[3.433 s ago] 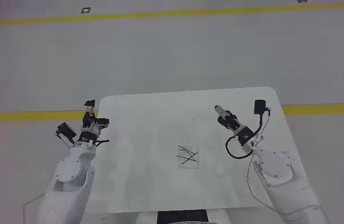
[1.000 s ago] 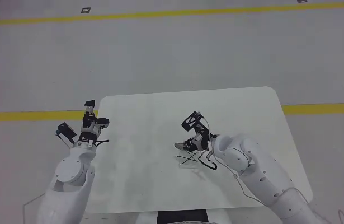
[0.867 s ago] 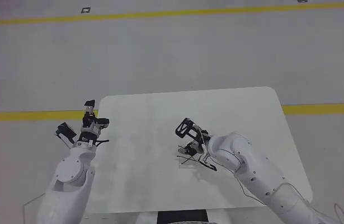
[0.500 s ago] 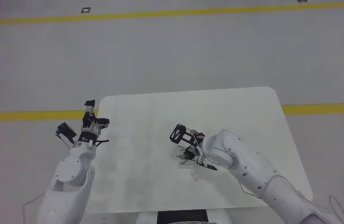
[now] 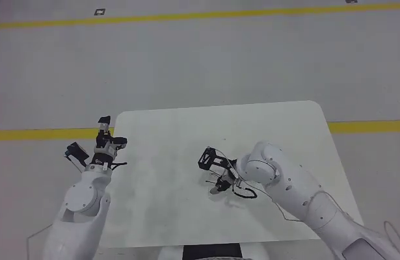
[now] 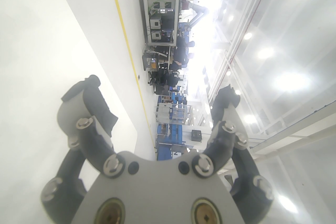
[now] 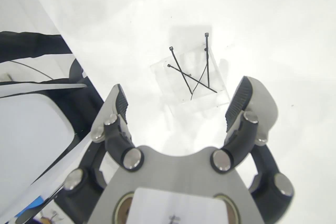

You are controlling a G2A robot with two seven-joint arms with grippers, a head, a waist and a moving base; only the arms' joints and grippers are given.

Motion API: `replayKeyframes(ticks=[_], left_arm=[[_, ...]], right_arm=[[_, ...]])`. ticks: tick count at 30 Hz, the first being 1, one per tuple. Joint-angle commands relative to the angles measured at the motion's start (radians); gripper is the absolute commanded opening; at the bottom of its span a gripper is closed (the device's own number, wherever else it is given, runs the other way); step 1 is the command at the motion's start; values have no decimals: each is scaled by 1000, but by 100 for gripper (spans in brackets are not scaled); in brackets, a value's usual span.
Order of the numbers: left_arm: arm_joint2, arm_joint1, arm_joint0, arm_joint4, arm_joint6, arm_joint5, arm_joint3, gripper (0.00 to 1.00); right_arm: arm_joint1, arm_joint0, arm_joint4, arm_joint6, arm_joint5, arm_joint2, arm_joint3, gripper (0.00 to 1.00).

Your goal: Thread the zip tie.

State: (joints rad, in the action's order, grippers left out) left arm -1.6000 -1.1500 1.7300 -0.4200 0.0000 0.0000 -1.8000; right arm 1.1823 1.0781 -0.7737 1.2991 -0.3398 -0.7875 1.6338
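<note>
Near the middle of the white rounded-corner surface (image 5: 160, 136), slightly toward the robot's side: a clear square plastic tray (image 7: 195, 104), lying flat. On the tray, several thin black plastic zip ties (image 7: 194, 72), loose and crossing one another, square heads pointing away from the right wrist camera, tails meeting in a rough fan. Exact count hard to tell where the strands overlap. None threaded; all lying open-ended.

Close above that spot, the right hand (image 7: 181, 89), seen in the top view (image 5: 209, 158) over the tray. Spread wide, ribbed dark pads (image 7: 236, 99) facing each other, gripping nothing. Clear of the ties and the tray. In the top view, ties partly hidden behind the right gripper.

Off the surface's left edge, well apart from the tray, the left hand (image 5: 89, 138). Raised, aimed out toward the room, also spread wide (image 6: 158, 87) and empty.

Beyond the surface: grey floor with a yellow line (image 5: 186, 16).
</note>
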Motion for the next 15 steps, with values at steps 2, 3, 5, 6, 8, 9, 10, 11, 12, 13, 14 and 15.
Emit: replayKeyframes(ticks=[2,3,5,6,8,9,10,11,12,13,14,15], left_arm=[[0,0,0,0,0,0,0,100],[0,0,0,0,0,0,0,100],[0,0,0,0,0,0,0,100],[0,0,0,0,0,0,0,100],[0,0,0,0,0,0,0,100],[0,0,0,0,0,0,0,100],[0,0,0,0,0,0,0,100],[0,0,0,0,0,0,0,100],[0,0,0,0,0,0,0,100],[0,0,0,0,0,0,0,100],[0,0,0,0,0,0,0,100],[0,0,0,0,0,0,0,100]], right_arm=[[1,-12,49,19,0,7,-2,100],[1,-12,49,19,0,7,-2,100],[1,-12,49,19,0,7,-2,100],[1,-12,49,19,0,7,-2,100],[1,-12,49,19,0,7,-2,100],[1,-9,48,17,0,12,-3,100],[2,-5,38,8,0,27,-5,100],[3,-5,27,2,0,40,-11,100],[5,-9,25,-8,0,52,-23,100],[6,-12,29,-16,0,60,-34,100],[8,-16,28,-20,0,70,-47,100],[10,-23,22,-29,0,79,-62,100]])
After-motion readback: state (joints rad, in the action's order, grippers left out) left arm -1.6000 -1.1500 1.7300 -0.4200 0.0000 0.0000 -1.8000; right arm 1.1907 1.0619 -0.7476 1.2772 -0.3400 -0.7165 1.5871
